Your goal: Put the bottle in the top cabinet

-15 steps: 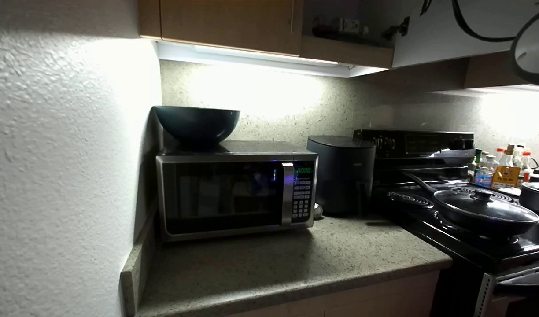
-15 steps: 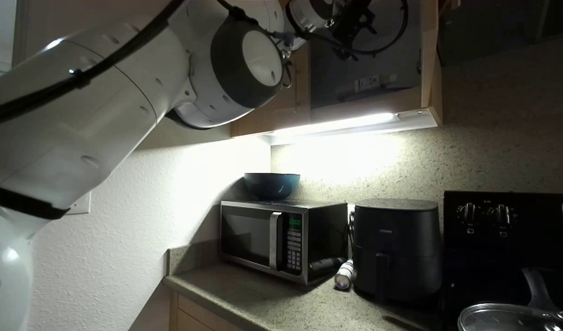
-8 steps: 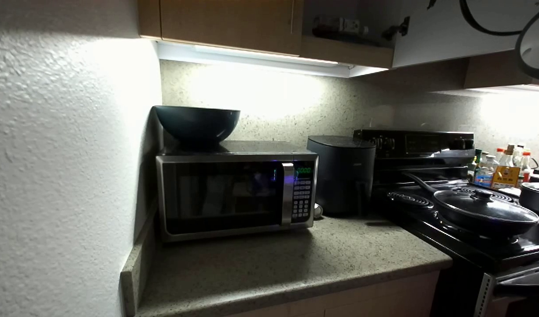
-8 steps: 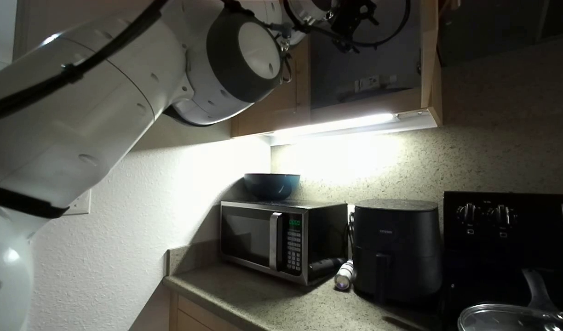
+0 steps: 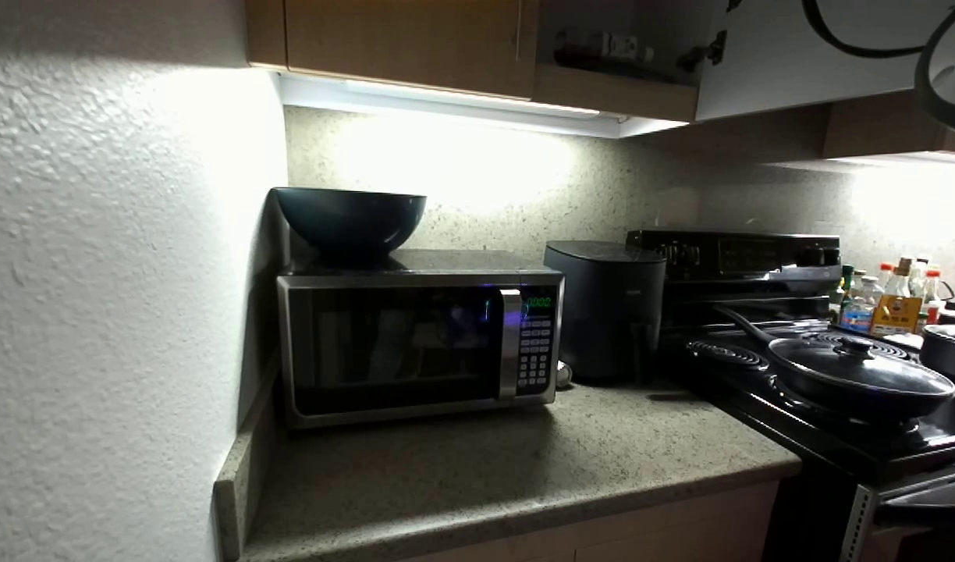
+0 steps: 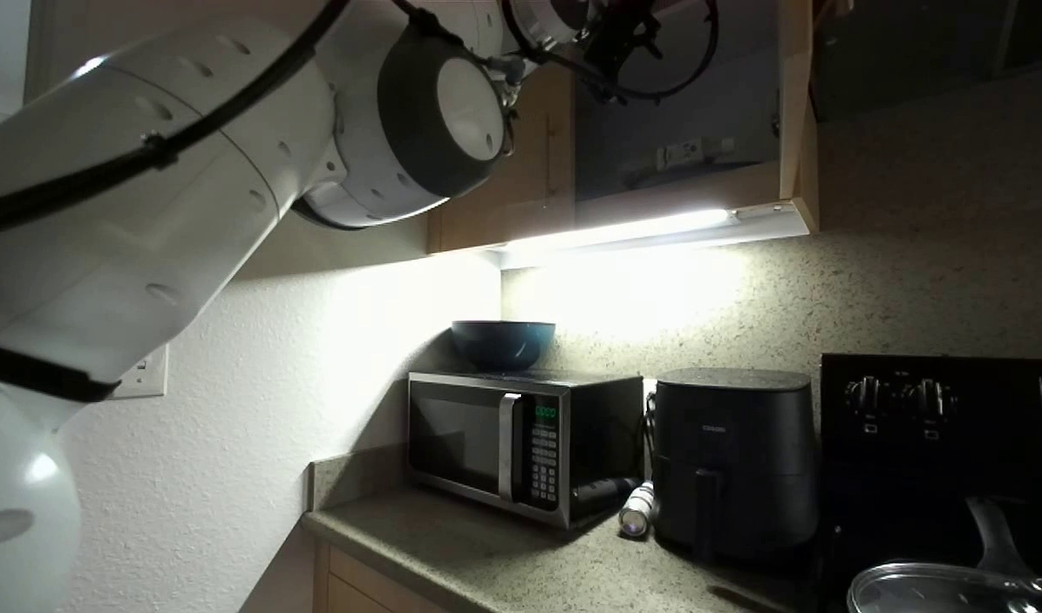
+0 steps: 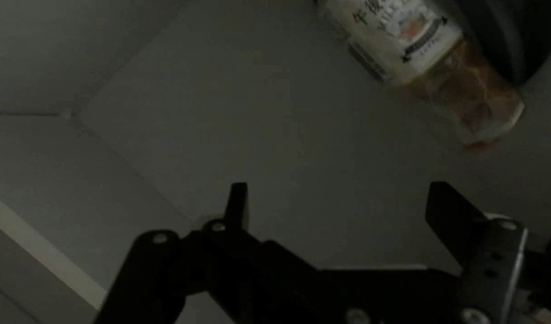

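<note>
The bottle, pale with a tan-reddish end, lies on its side inside the open part of the top cabinet; it shows in both exterior views (image 5: 622,47) (image 6: 683,153) and at the upper right of the wrist view (image 7: 397,40). The brown wooden top cabinet (image 5: 407,39) also shows in an exterior view (image 6: 521,209), with a light strip under it. My gripper (image 7: 336,184) is open with nothing between its fingers, away from the bottle. In an exterior view the black gripper body (image 6: 610,47) is at the top, in front of the cabinet opening; its fingertips cannot be made out there.
The cabinet's open door (image 5: 797,62) juts out at the right. A dark curved object (image 7: 514,36) lies against the bottle. Below stand the microwave (image 6: 487,443) with a dark bowl (image 6: 502,345), a black air fryer (image 6: 734,460) and a stove with a lidded pan (image 5: 860,375).
The arm and gripper have moved a little left, still in front of the cabinet opening, in an exterior view. The bottle stays where it lay in the cabinet.
</note>
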Motion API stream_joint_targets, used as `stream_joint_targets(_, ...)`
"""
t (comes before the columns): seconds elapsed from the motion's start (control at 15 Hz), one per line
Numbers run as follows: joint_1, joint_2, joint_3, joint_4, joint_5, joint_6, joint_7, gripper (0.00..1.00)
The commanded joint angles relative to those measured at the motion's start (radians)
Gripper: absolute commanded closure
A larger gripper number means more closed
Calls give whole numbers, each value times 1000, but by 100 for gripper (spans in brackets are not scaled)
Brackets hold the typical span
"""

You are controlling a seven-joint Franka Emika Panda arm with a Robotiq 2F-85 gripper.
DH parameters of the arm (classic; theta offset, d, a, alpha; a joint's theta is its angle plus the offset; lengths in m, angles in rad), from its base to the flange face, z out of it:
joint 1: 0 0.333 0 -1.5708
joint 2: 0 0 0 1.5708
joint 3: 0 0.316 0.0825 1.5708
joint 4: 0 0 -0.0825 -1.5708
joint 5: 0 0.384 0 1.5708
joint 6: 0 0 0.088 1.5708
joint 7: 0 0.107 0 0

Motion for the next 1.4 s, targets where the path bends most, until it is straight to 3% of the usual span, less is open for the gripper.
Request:
stream_joint_targets(0.0,26,-32,27,-20,20,10,-11,0)
stream_joint_targets(0.33,68,-43,-48,-12,-67,-11,95,0)
stream_joint_targets(0.4,61,-37,-12,-22,-27,9,52,0)
stream_joint_targets(1.33,64,-41,-41,-20,-49,8,75,0)
